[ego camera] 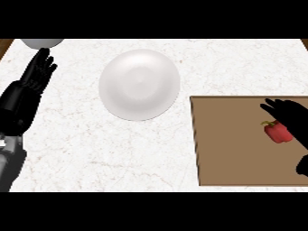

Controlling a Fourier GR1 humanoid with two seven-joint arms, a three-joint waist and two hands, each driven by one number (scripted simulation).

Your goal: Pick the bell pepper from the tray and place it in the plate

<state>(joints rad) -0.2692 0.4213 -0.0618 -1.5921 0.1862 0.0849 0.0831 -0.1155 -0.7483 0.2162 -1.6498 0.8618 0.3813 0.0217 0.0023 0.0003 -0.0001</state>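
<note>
Right hand (301,124) on tray (223,149), fingers seemingly relaxed beside bell pepper (277,132); left hand (37,67) open

Bare desk (76,149) lies open between plate (139,84) and tray (249,140). Left hand (37,67) stands at the far-left edge, apart from the plate.

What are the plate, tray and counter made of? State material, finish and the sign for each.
Plate: likely glazed ceramic; white with a soft sheen.
Tray: maybe wood or board; flat matte brown, no grain visible.
Counter: looks like marble; pale with faint veins.
</note>
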